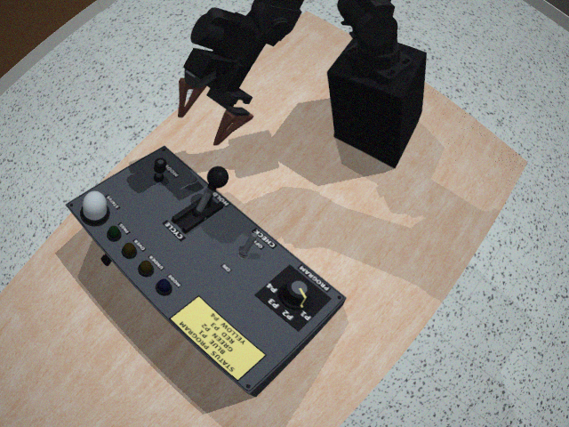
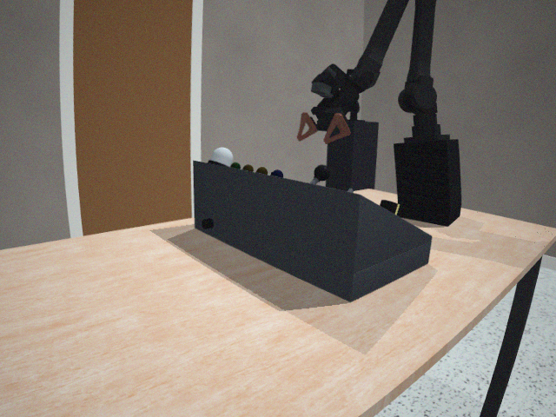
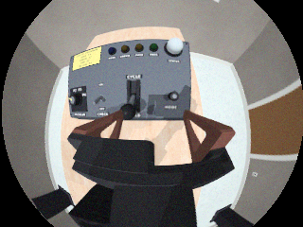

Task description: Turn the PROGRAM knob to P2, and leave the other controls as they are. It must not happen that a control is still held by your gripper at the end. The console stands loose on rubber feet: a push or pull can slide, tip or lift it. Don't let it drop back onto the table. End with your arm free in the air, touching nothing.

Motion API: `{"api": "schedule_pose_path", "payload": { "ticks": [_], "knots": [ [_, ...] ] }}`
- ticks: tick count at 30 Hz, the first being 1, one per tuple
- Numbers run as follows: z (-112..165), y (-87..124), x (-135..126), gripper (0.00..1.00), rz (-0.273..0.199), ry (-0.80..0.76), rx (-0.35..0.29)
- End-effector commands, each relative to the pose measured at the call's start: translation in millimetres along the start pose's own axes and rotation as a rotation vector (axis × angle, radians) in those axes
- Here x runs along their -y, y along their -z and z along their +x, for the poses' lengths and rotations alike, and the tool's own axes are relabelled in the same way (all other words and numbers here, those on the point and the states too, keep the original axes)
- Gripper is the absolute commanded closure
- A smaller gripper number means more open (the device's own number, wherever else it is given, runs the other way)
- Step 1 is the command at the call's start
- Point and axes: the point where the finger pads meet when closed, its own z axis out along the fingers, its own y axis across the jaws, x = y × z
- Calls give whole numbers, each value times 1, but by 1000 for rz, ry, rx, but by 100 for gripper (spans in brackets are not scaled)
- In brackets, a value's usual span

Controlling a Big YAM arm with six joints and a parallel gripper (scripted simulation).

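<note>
The grey console (image 1: 206, 266) stands on the wooden table. Its black PROGRAM knob (image 1: 296, 294) sits at the panel's near right end, and its yellow pointer lies toward the P1 mark. In the wrist view the knob (image 3: 78, 96) is small, at the panel's left end. My gripper (image 1: 206, 119) hangs open and empty in the air beyond the console's far edge, above the table, well away from the knob. It also shows in the exterior view (image 2: 322, 129) above the console's back, and in the wrist view (image 3: 154, 128).
On the panel are a black ball-topped lever (image 1: 209, 190), a small CHECK toggle (image 1: 245, 245), a small black switch (image 1: 159, 169), a white dome lamp (image 1: 95, 205), several coloured lamps and a yellow label (image 1: 217, 337). The arm's black base block (image 1: 376, 100) stands behind.
</note>
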Motion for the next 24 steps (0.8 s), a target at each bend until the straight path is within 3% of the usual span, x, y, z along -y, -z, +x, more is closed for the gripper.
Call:
{"api": "schedule_pose_path", "payload": {
  "ticks": [1,9,10,24],
  "knots": [
    [-6,-2,1,0,-6,15,4],
    [-6,-2,1,0,-6,15,4],
    [-16,-1,7,0,14,11,32],
    [-12,15,4,0,9,12,17]
  ]
}}
